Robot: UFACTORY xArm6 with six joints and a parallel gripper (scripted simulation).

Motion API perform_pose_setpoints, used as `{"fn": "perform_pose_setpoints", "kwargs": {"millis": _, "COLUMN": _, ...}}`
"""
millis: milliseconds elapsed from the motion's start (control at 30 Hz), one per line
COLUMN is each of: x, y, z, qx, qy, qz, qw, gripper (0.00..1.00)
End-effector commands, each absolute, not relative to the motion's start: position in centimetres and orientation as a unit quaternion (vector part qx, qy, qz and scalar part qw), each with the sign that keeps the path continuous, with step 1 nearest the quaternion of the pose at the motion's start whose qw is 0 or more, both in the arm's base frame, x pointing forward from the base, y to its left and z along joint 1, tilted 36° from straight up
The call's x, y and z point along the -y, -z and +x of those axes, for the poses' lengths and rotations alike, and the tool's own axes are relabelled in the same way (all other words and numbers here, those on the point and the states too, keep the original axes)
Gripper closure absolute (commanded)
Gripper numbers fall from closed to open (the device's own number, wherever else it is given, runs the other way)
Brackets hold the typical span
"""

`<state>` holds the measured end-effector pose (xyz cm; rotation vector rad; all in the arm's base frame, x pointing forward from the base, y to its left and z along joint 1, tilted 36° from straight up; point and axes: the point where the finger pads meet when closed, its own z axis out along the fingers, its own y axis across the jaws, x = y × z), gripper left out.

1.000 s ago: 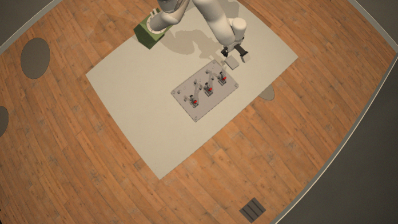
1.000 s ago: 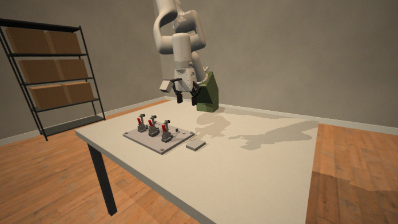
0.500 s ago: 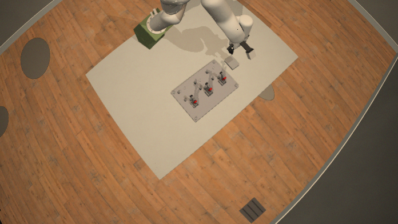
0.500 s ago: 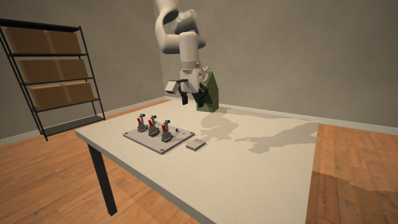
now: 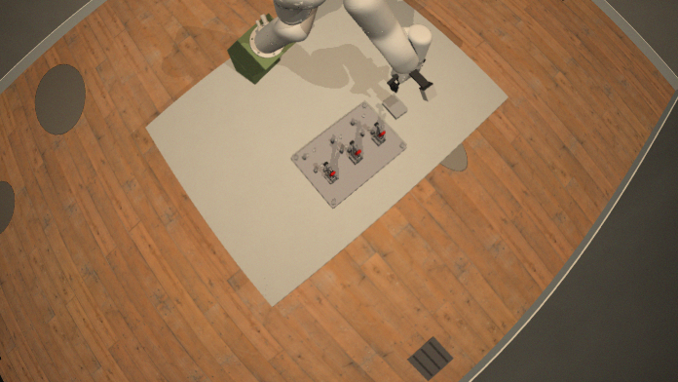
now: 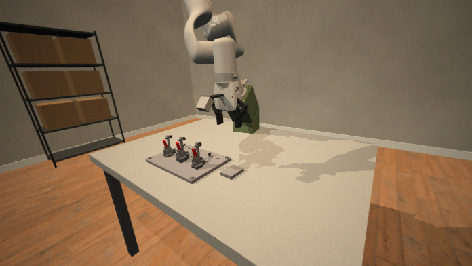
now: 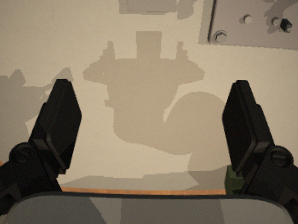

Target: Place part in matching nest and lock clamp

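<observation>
So in the top view, the arm [image 5: 385, 36] gets chopped off by the upper edge. Nest pads on the fixture plate [image 5: 317, 182] [image 7: 255, 37] are too tiny to be made out there, and most of the plate is cut off at the wrist view's upper right.

No legible text, label, brand, number or sign found in the top, exterior or wrist views. Nothing readable on the arm [image 5: 382, 29] [image 6: 224, 55], the fixture plate [image 5: 317, 166] [image 6: 169, 169] [image 7: 250, 36], the grey part [image 5: 395, 108] [image 6: 232, 172] or the shelved boxes [image 6: 33, 47].
</observation>
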<state>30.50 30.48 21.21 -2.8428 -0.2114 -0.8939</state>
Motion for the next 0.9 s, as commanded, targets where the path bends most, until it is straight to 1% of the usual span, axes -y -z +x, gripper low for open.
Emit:
{"fn": "perform_pose_setpoints", "kwargs": {"millis": 0, "x": -30.56, "y": -21.34, "z": 30.53, "qx": 0.070, "qy": 0.299, "qz": -0.948, "qw": 0.078, "gripper": 0.00}}
{"fn": "perform_pose_setpoints", "kwargs": {"millis": 867, "x": -30.60, "y": -21.38, "z": 30.57, "qx": 0.055, "qy": 0.298, "qz": -0.949, "qw": 0.083, "gripper": 0.00}}
